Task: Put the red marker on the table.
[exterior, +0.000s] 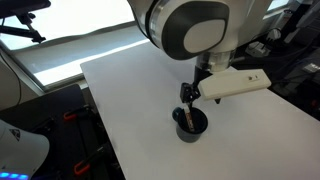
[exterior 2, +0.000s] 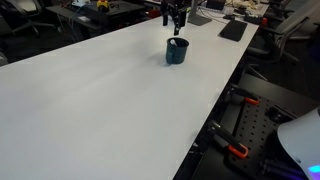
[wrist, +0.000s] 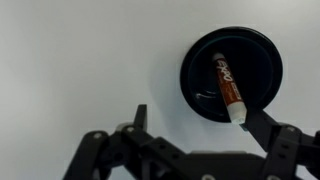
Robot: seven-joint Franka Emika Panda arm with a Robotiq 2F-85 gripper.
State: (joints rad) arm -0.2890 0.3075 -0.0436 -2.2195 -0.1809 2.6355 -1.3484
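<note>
The red marker (wrist: 228, 82) leans inside the dark round cup (wrist: 200, 60), its white end resting on the rim nearest my jaws. The cup stands on the white table (wrist: 80, 60). My gripper (wrist: 195, 115) is open and holds nothing. It hangs above the cup, and one finger is close to the marker's white end. In both exterior views the gripper (exterior: 190, 95) (exterior 2: 177, 18) is just above the cup (exterior: 191, 124) (exterior 2: 177, 52). The marker shows as a thin stick in the cup in an exterior view (exterior: 185, 116).
The table (exterior: 140, 90) (exterior 2: 100, 100) has edges close to the cup on one side. Black equipment with orange clamps (exterior 2: 240, 130) sits below the table edge. A keyboard (exterior 2: 233, 30) and desk clutter lie on the far end of the table.
</note>
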